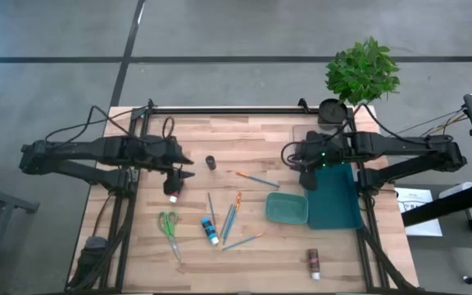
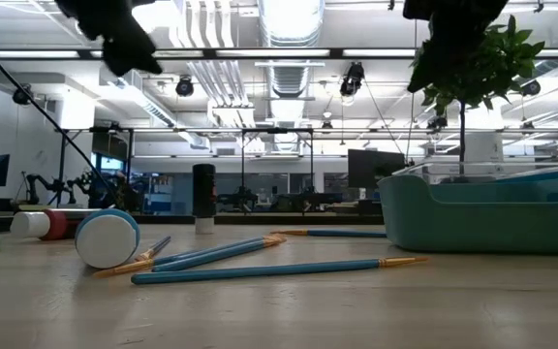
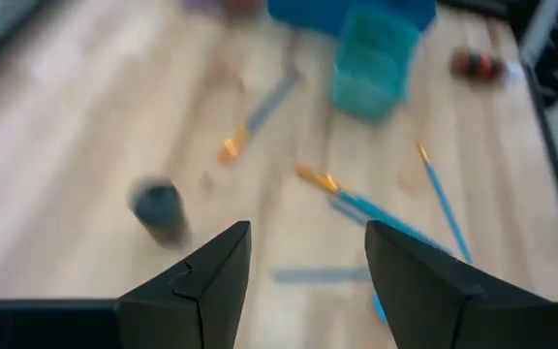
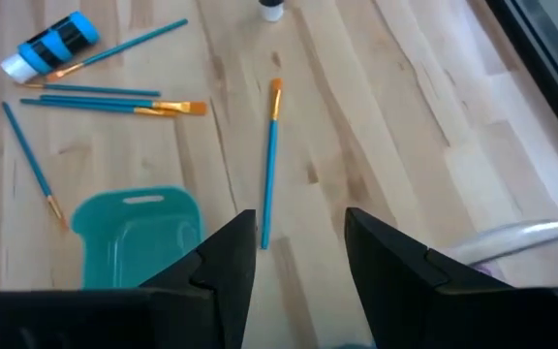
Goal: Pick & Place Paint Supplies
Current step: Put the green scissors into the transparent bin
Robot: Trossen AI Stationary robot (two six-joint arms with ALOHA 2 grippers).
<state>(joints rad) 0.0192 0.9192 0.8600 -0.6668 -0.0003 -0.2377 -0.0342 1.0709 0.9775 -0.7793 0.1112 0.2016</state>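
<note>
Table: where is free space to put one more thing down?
Bare wood lies along the near edge between the blue tube and the brown tube, and at the far edge behind the small black bottle. The middle is crowded: brushes, scissors, teal tray.

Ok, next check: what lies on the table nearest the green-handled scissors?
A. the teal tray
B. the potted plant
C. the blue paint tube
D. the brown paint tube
C: in the high view the blue paint tube lies just beside the scissors, while the brown paint tube, teal tray and potted plant are all well off toward the other side.
</note>
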